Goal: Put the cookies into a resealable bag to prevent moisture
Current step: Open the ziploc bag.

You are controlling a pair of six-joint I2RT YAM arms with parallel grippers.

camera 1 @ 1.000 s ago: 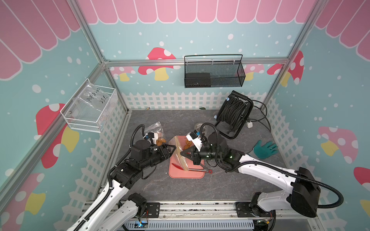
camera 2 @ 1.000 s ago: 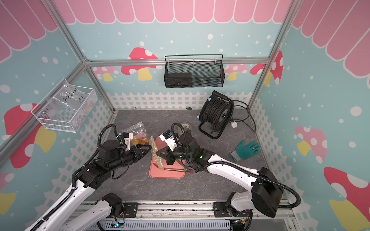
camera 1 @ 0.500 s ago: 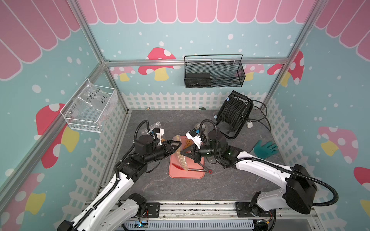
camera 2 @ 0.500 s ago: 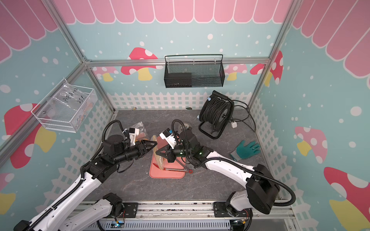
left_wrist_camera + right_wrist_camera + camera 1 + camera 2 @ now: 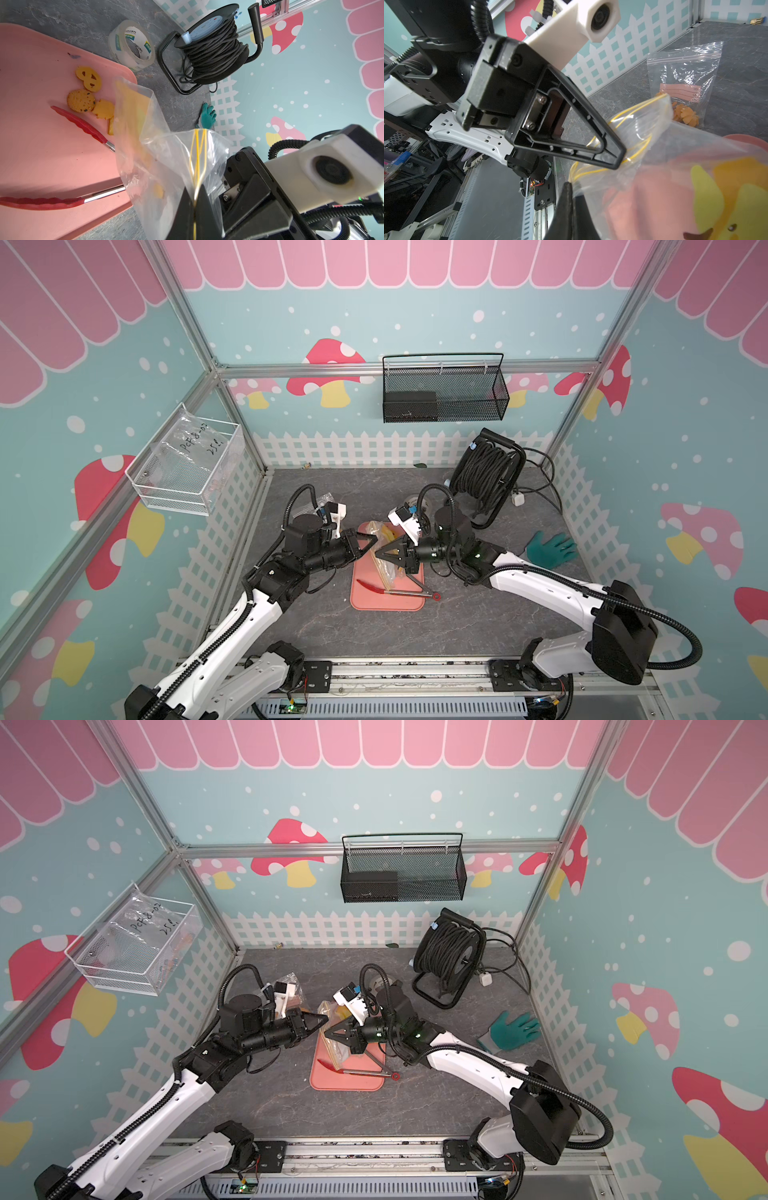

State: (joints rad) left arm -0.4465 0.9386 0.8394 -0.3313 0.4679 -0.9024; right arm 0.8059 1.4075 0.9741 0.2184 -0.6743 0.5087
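Currently both of my grips are on plastic. My left gripper [image 5: 195, 199] has its fingers pressed together on the yellow zip strip [image 5: 197, 153] of a large clear bag [image 5: 166, 162]. My right gripper [image 5: 569, 207] is likewise pinched shut on the rim of that bag, close beside the left. The bag hangs from these two pinches above the pink tray [image 5: 41, 158], and its zip tracks bow apart between them. A yellow shape with a face shows through the film; I cannot tell whether it is inside.

Note: the small bag [image 5: 683, 68], with a pink strip and label, lies flat on the table beyond and left of the tray. It has orange biscuits [image 5: 685, 116] inside. Loose cookies [image 5: 83, 97] sit on the far part of the tray, and red tongs [image 5: 79, 124] lie nearer.

Handling, as I judge it:
- **Bag film:** It looks thin, limp, slick and almost weightless. It should fold or slide out of a pinch on the bare film.
- **Where to hold a bag:** The zip strip is the one stiff part. I would take one lip on each side so the mouth stays open.
- **Cookies:** They look light, dry and brittle. I would grip them gently across the edges, or use the tongs. A hard squeeze would probably crumble them.
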